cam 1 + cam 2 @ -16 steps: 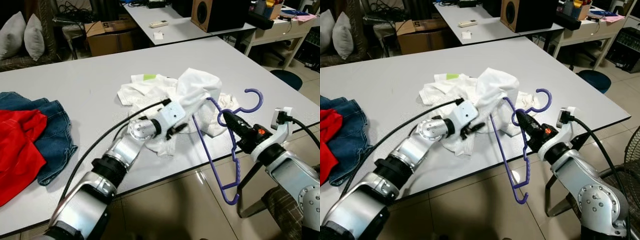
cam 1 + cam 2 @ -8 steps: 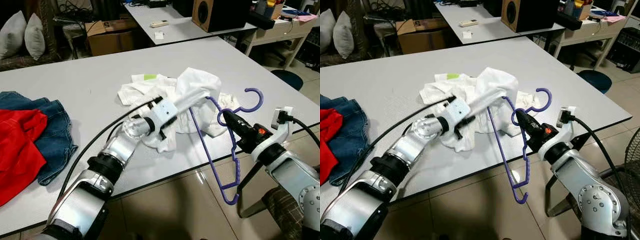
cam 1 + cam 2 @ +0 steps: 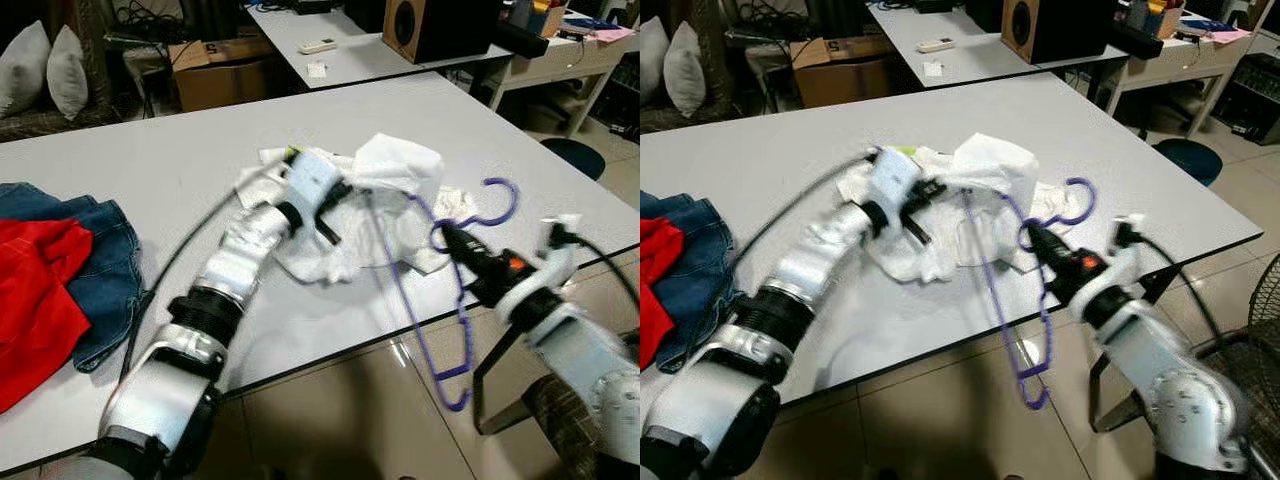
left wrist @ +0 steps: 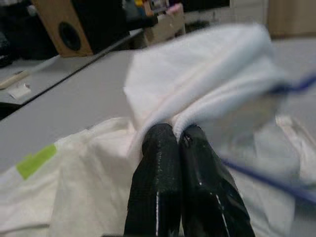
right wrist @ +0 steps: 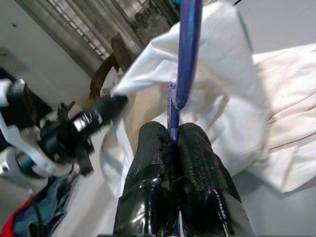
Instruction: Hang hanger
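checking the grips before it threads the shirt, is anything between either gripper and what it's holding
Nothing visible. The right gripper is shut directly on the purple hanger, and the left gripper pinches a fold of the white shirt.

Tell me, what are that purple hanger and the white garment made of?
The purple hanger looks like moulded plastic: thin, evenly coloured bars with a smooth, slightly glossy surface, held in the right tool. The white garment looks like soft matte cotton-type cloth: it creases, bunches and folds where the left tool pinches it. The exact fibre can't be told.
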You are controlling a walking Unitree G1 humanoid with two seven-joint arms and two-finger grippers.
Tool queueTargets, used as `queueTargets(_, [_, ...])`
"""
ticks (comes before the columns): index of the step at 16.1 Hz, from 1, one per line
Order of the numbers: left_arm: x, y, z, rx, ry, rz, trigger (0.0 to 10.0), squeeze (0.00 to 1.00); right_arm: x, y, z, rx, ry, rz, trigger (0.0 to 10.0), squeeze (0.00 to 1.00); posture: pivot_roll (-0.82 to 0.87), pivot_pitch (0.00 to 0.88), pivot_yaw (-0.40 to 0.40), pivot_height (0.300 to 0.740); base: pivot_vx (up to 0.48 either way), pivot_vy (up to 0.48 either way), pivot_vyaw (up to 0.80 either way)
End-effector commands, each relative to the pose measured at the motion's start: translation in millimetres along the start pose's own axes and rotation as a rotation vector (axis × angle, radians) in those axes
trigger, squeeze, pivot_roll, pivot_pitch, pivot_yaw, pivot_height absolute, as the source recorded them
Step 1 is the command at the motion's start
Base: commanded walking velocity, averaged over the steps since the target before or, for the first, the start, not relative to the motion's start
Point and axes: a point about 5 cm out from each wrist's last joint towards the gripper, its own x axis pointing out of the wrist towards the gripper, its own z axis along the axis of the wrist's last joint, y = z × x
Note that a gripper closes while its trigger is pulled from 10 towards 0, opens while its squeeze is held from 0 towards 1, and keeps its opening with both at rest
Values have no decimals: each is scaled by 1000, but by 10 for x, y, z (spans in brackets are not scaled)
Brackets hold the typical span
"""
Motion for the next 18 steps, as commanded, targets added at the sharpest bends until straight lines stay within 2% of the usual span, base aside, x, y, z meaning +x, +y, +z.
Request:
queueTargets(1, [-20,116,239,17,-67,-5,0,0,56,65,4,-14,0,14,10000,0,-81,0,36,740,0,0,0])
queueTargets(2, [-95,208,382,23,-110,-22,0,0,120,70,-41,-6,-5,-4,10000,0,-73,0,38,740,0,0,0])
queueTargets(3, [-135,263,438,29,-127,-10,0,0,140,69,-58,0,-10,-15,10000,0,-66,0,38,740,0,0,0])
queueTargets(6, [-386,658,697,67,-177,132,0,0,196,139,-129,27,-40,-16,10000,0,-47,0,43,740,0,0,0])
queueTargets(8, [-492,847,746,96,-154,222,0,0,194,168,-139,27,-46,-12,10000,0,-41,0,45,740,0,0,0])
queueTargets(9, [-568,973,735,135,-114,283,0,0,162,258,-150,18,-38,19,10000,0,-37,0,48,740,0,0,0])
queueTargets(11, [-594,1001,713,150,-85,291,0,0,91,382,-174,16,-29,52,10000,0,-42,0,56,740,0,0,0])
queueTargets(12, [-580,980,716,149,-86,280,0,0,70,372,-177,23,-40,24,10000,0,-46,0,64,740,0,0,0])
queueTargets(14, [-563,969,697,169,-71,283,0,0,19,253,-100,36,-91,-80,10000,0,-51,0,73,740,0,0,0])
queueTargets(15, [-570,985,690,171,-68,291,0,0,8,261,-80,38,-100,-79,10000,0,-53,0,75,740,0,0,0])
queueTargets(17, [-632,1082,667,195,-42,335,0,0,-49,296,0,45,-139,-92,10000,0,-57,0,76,740,0,0,0])
queueTargets(18, [-685,1148,668,196,-36,362,0,0,-82,273,57,41,-173,-136,10000,0,-57,0,75,740,0,0,0])
